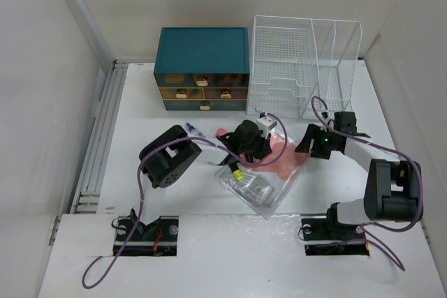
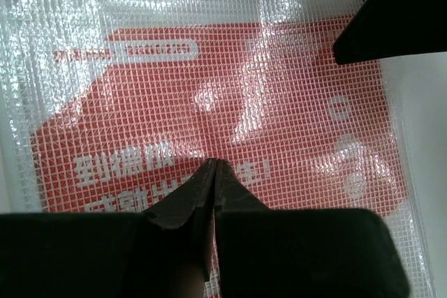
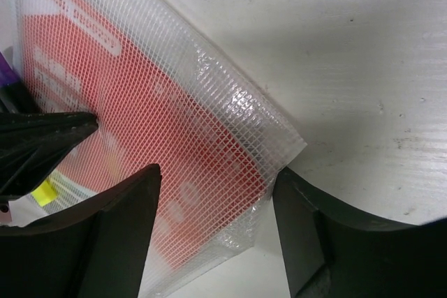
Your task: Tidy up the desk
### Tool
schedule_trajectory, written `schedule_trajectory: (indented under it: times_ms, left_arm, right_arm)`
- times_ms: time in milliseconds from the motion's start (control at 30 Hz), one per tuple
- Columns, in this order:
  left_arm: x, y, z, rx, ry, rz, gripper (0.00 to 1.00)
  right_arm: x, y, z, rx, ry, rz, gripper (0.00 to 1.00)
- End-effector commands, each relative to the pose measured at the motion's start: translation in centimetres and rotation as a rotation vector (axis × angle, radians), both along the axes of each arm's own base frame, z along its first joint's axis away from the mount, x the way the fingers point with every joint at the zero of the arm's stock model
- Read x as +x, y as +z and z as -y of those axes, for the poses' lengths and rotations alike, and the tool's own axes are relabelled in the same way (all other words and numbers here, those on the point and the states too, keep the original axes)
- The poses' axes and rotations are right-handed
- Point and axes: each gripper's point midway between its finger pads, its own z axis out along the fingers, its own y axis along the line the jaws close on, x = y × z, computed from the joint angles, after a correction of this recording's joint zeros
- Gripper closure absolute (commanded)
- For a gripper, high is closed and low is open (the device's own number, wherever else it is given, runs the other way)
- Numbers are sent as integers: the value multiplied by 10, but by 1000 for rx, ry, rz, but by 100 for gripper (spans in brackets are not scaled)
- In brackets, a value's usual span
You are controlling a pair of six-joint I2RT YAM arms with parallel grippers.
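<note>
Robotics lab test cell, dressed up as an office corner. Plain white panels (image 1: 42, 68) closing in the white desk (image 1: 140, 113) on 3 sides; 2 black robot arms — left arm (image 1: 167, 158), right arm (image 1: 391, 190) — bolted at the near edge, purple cables (image 1: 143, 186) trailing. Office props at the back: teal drawer box (image 1: 202, 50), white wire rack (image 1: 307, 61).
</note>
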Motion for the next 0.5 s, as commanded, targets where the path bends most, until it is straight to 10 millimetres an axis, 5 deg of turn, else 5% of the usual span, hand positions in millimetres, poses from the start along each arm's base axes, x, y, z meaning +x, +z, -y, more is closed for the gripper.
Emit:
schedule_trajectory:
  times_ms: [0,300,467]
  left_arm:
    - [-11,-25,-3,50,-23,-58,100]
    - [-19,-42,-1,65,-31,-95,100]
    - [-22,-50,6,68,-49,-104,100]
  right_arm:
    - [-10,-2,-18,74,48,-24,31]
    - [-16,12,-51,199,170,12,43]
    - [-14,23,-57,234,197,52,58]
